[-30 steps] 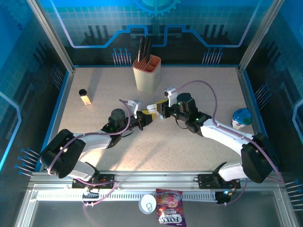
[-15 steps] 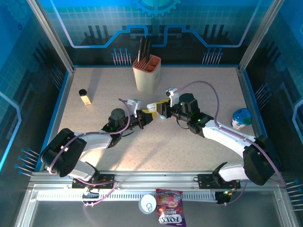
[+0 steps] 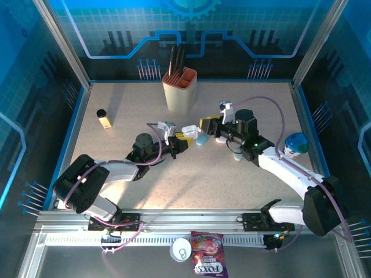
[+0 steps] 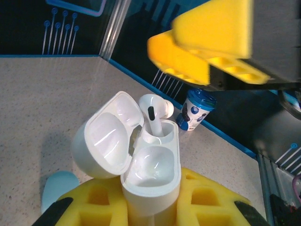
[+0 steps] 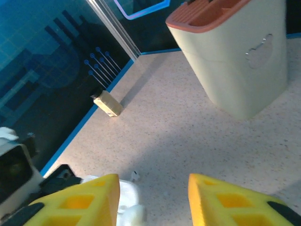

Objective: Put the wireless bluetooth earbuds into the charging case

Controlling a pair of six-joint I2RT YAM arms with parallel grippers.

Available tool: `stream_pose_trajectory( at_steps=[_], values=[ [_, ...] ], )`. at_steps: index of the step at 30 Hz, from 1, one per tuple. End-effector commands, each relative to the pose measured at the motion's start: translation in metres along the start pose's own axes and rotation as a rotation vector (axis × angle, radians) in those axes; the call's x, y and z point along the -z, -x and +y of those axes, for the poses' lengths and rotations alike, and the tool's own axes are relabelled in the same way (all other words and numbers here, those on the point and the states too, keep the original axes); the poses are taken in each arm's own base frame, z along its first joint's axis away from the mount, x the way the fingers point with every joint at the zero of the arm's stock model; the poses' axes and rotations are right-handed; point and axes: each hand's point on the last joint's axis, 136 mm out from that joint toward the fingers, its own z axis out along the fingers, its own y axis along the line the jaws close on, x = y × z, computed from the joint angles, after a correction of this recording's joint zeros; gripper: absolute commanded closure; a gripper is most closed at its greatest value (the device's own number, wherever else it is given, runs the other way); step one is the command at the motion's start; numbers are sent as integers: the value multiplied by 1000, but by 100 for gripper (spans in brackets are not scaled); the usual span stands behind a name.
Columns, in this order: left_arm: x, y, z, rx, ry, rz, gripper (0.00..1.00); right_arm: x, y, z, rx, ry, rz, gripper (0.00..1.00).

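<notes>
Left gripper (image 4: 153, 209) clamps the open charging case (image 4: 153, 172) upright, lid tipped back. Near socket is empty; one earbud (image 4: 156, 113) stands stem-down in the far socket. Beyond, right gripper (image 5: 153, 197) hangs with jaws apart, holding nothing. Judged: first insertion not finished; next move calls for pushing the first earbud in.

left hand (image 3: 184, 138) holding case (image 3: 189, 130), right hand (image 3: 206, 125) near

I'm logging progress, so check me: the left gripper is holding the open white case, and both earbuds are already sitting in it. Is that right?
Not quite. The left gripper does hold the open white case, but just one earbud sits in it, standing in the far slot. The near slot is empty. The left wrist view shows this.
</notes>
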Motion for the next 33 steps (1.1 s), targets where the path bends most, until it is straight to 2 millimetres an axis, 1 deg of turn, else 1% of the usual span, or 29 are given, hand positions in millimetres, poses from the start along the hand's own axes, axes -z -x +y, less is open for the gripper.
stream_pose_trajectory(
  at_steps=[1, 4, 6, 11, 19, 29, 33],
  values=[
    [4, 7, -19, -119, -90, -47, 92, 7, -14, -4, -78, 22, 67, 63],
    [4, 8, -23, -137, -113, -56, 92, 9, -23, -3, -64, 36, 116, 68],
    [3, 9, -22, -132, -111, -63, 92, 10, -27, -1, -61, 50, 139, 71],
    [1, 10, -21, -120, -112, -68, 92, 14, -32, 5, -47, 81, 158, 73],
    [-1, 8, -19, -112, -111, -62, 92, 17, -33, 13, -27, 105, 170, 73],
    [-2, 6, -17, -103, -106, -53, 92, 12, -40, 24, -2, 132, 210, 73],
    [-2, 5, -17, -101, -104, -49, 92, 13, -40, 27, 13, 134, 209, 73]
  ],
)
